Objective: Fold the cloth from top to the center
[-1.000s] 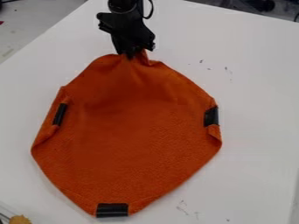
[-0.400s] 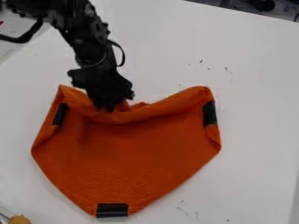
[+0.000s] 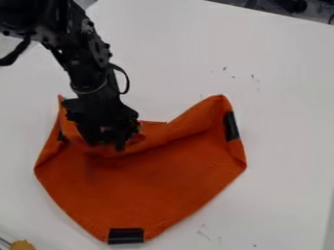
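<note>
The orange cloth (image 3: pixel 163 176) lies on the white table with its top part turned down toward the middle, making a thick, uneven fold across its upper half. Black tape strips mark its left, right and bottom edges; the left one is partly covered. Over the left of the fold, in the camera view, hangs the black gripper (image 3: pixel 108 144), its two fingers spread apart and their tips at the cloth's surface. Part of the folded-over cloth is hidden behind the gripper.
The arm comes in from the upper left above the white table (image 3: pixel 274 97). A small yellow-brown object (image 3: pixel 22 245) is at the bottom left corner. Dark items stand beyond the table's far edge at the top right.
From the cloth's top, the gripper has come down and slightly left, carrying the top part over. Its fingers, earlier closed on the cloth, have parted. The right corner has shifted slightly left.
</note>
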`<state>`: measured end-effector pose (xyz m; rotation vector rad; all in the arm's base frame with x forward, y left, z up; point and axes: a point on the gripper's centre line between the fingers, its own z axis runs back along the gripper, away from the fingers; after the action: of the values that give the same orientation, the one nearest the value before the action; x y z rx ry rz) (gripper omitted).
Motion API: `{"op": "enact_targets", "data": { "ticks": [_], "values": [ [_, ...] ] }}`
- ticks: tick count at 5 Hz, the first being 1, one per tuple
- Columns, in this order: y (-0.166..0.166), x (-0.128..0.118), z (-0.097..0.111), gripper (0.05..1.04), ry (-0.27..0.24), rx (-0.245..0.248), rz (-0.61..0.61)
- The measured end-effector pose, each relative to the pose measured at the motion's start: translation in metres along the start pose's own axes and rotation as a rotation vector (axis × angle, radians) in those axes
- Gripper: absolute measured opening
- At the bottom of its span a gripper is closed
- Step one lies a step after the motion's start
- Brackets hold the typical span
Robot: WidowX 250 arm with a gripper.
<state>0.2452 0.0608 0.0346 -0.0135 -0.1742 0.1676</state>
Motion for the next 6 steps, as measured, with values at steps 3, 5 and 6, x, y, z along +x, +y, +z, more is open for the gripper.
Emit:
{"op": "enact_targets", "data": {
  "ticks": [3, 5, 6],
  "values": [
    [-0.026, -0.036, 0.054, 1.0, 0.106, 0.094, 0.005],
    [-0.031, -0.032, 0.062, 1.0, -0.035, 0.089, -0.062],
    [-0.028, -0.03, 0.058, 1.0, -0.02, 0.076, -0.065]
  ]
}}
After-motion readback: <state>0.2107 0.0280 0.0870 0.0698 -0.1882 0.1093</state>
